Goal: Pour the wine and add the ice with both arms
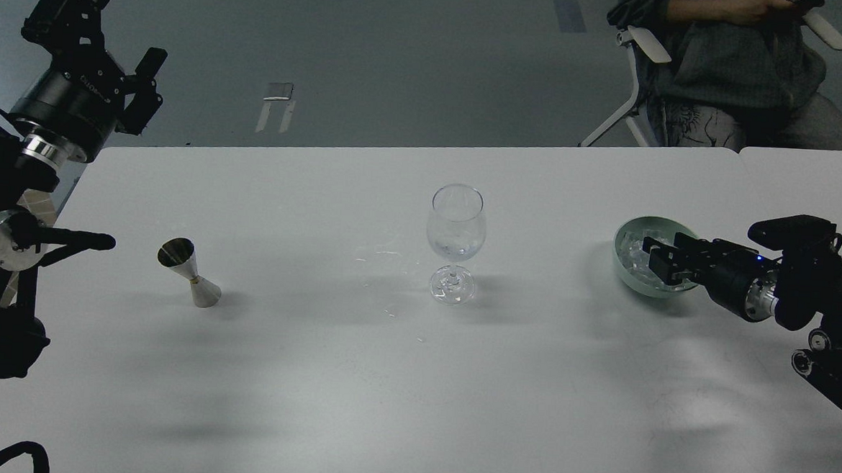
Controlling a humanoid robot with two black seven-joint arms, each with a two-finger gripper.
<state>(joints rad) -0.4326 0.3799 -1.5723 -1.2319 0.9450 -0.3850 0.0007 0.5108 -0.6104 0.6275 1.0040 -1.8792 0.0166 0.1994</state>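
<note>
A clear wine glass point(456, 227) stands upright at the table's middle, with a little colourless wine point(453, 252) at the bottom of its bowl. A pale green bowl point(625, 270) at the right holds a heap of clear ice cubes point(633, 250). My right gripper point(653, 254) reaches in from the right, low over the bowl's right half among the ice, with its jaws apart. I cannot tell whether a cube sits between them. My left gripper point(128, 25) is raised at the far left beyond the table's corner, open and empty.
A steel double-cone jigger point(190, 273) stands on the left of the white table point(356, 377). Small wet spots point(390, 253) lie left of the glass. A seated person on a chair point(725, 72) is behind the table's far right edge.
</note>
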